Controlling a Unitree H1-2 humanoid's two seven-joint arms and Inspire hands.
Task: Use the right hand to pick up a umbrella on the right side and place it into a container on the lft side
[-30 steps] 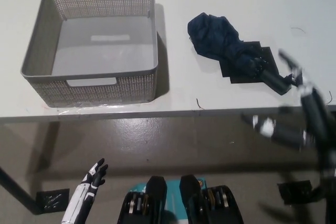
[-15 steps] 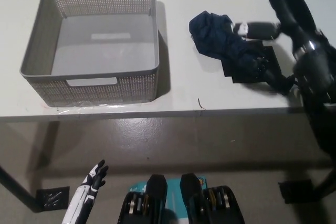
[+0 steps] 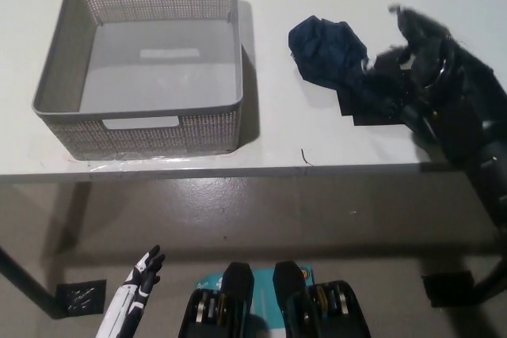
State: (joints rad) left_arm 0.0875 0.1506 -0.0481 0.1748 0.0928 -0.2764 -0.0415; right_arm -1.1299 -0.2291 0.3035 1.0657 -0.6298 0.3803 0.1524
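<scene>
Navy fabric of the folded umbrella (image 3: 333,57) lies crumpled on the white table (image 3: 277,132), its handle end hidden under the blurred black right hand (image 3: 420,77); its grasp cannot be told. Left, apart: perforated grey container (image 3: 142,61). White left hand (image 3: 139,279) rests low, fingers spread.

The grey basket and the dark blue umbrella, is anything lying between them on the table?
No. In the head view, only bare white table lies between the grey mesh plastic basket and the crumpled dark blue folding umbrella.
</scene>
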